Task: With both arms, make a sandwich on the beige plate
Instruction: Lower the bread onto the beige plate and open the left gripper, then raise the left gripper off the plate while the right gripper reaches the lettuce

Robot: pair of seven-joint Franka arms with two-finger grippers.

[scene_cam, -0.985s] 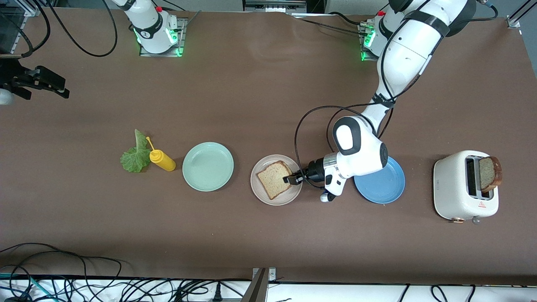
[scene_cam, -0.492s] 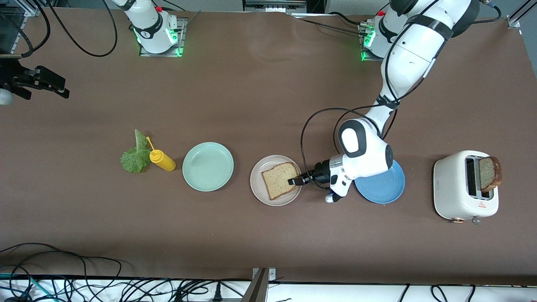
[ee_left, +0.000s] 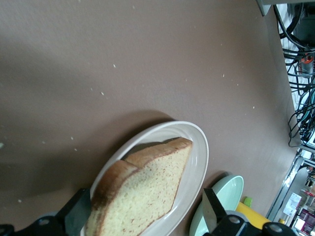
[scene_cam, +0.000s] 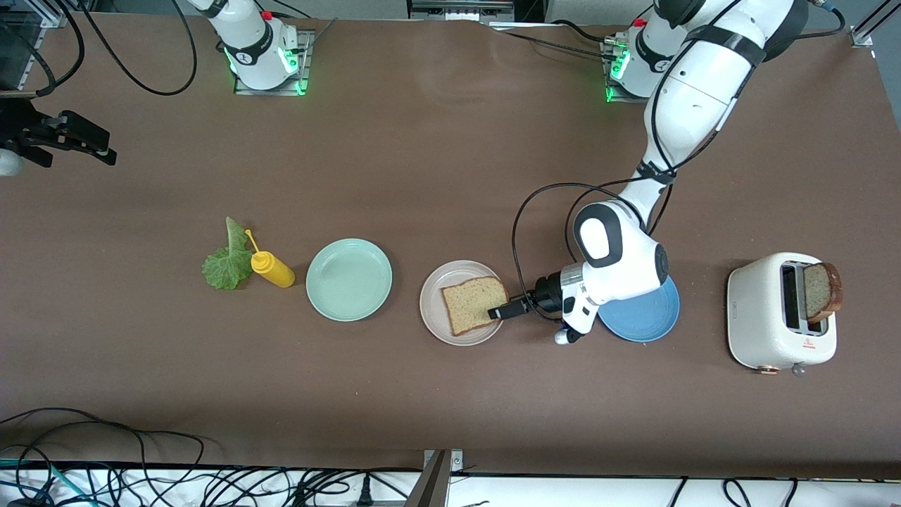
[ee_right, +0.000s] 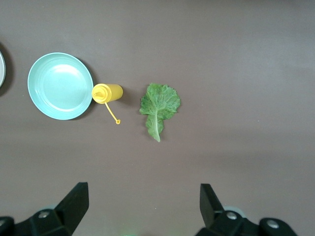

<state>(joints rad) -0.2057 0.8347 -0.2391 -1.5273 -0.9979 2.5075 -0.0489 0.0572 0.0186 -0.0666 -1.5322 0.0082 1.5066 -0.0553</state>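
A slice of brown bread (scene_cam: pixel 474 304) is laid flat on the beige plate (scene_cam: pixel 435 310), between the mint-green plate (scene_cam: pixel 349 279) and the blue plate (scene_cam: pixel 644 315). The left gripper (scene_cam: pixel 501 312) is seen low at the slice's edge, fingers spread wide, nothing gripped. The lettuce leaf (scene_cam: pixel 227 260) is found beside a yellow bottle (scene_cam: pixel 272 268). The right gripper (scene_cam: pixel 84 144) is held high over the table's end, jaws wide, waiting.
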